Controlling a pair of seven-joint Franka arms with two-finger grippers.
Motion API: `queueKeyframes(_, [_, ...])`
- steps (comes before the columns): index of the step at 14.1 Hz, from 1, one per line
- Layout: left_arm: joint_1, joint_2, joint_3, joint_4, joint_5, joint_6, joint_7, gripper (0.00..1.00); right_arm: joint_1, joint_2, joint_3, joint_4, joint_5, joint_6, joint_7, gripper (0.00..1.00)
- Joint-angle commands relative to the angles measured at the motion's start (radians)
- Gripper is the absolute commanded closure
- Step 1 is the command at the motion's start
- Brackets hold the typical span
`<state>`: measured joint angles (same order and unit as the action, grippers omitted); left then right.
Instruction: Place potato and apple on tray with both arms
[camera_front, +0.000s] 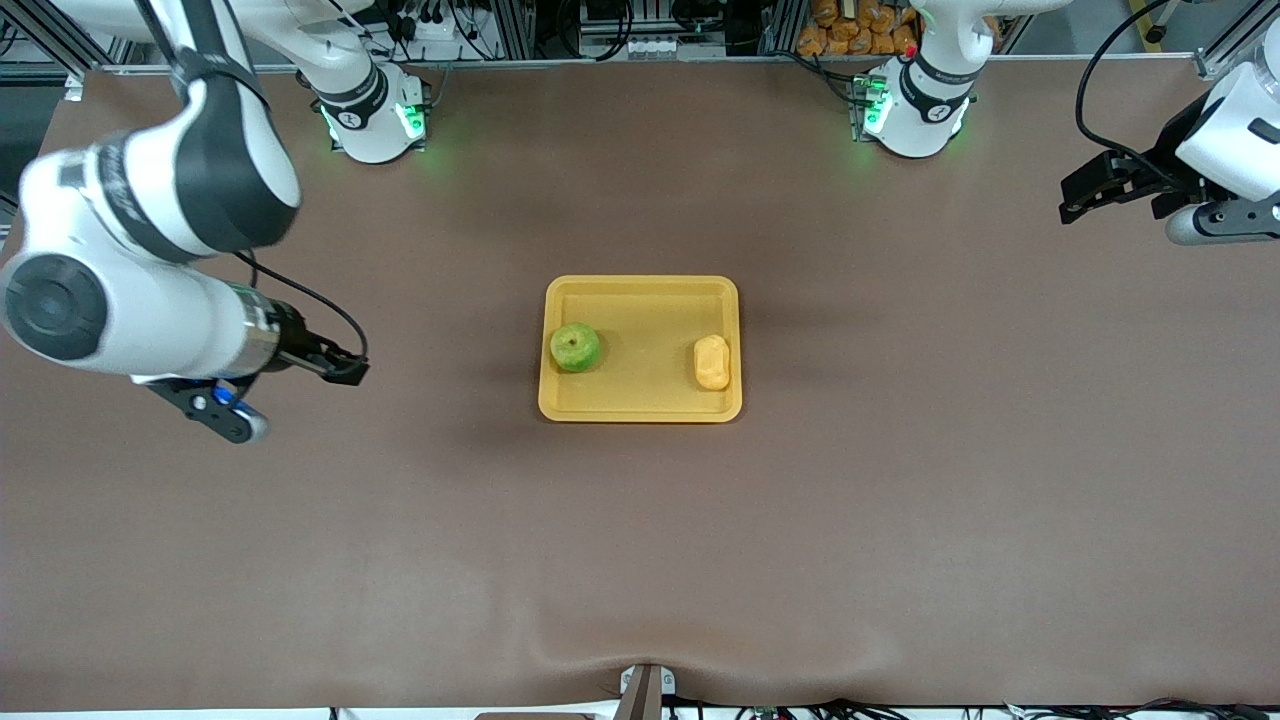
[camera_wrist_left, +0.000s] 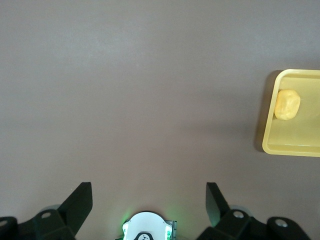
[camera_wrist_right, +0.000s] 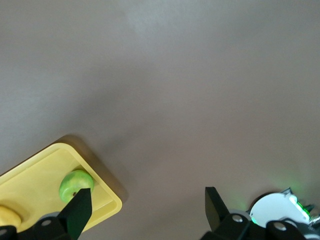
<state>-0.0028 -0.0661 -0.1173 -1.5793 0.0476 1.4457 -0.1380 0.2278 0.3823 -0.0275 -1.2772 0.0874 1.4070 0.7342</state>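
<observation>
The yellow-orange tray (camera_front: 645, 340) lies in the middle of the table. In it rest the green apple (camera_front: 575, 347), at the end toward the right arm, and the yellow potato (camera_front: 712, 362), at the end toward the left arm. My right gripper (camera_front: 343, 368) hangs open and empty over bare table at the right arm's end. My left gripper (camera_front: 1078, 198) hangs open and empty over bare table at the left arm's end. The right wrist view shows its gripper (camera_wrist_right: 147, 205) wide apart, with the apple (camera_wrist_right: 74, 184) and tray (camera_wrist_right: 107, 200) beside it. The left wrist view shows its gripper (camera_wrist_left: 148, 200), the potato (camera_wrist_left: 287, 104) and the tray (camera_wrist_left: 270, 145).
Brown cloth covers the table (camera_front: 640, 540). The green-lit arm bases (camera_front: 372, 115) (camera_front: 915, 110) stand at the edge farthest from the front camera. Orange packets (camera_front: 860, 25) and cables lie past that edge. A clamp (camera_front: 645, 690) sits at the edge nearest the camera.
</observation>
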Motion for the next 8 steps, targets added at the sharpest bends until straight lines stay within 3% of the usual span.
queueKeyframes(1, [0.004,-0.023,0.001,-0.013,-0.018,-0.011,0.009,0.00,-0.047,-0.060,0.014,-0.008,-0.035,-0.020,-0.103,0.00])
queueKeyframes(5, [0.004,-0.023,0.001,-0.018,-0.018,-0.011,0.011,0.00,-0.131,-0.117,0.014,-0.011,-0.038,-0.056,-0.295,0.00])
queueKeyframes(8, [0.004,-0.021,0.001,-0.016,-0.018,-0.011,0.021,0.00,-0.171,-0.146,0.015,-0.016,-0.037,-0.072,-0.329,0.00])
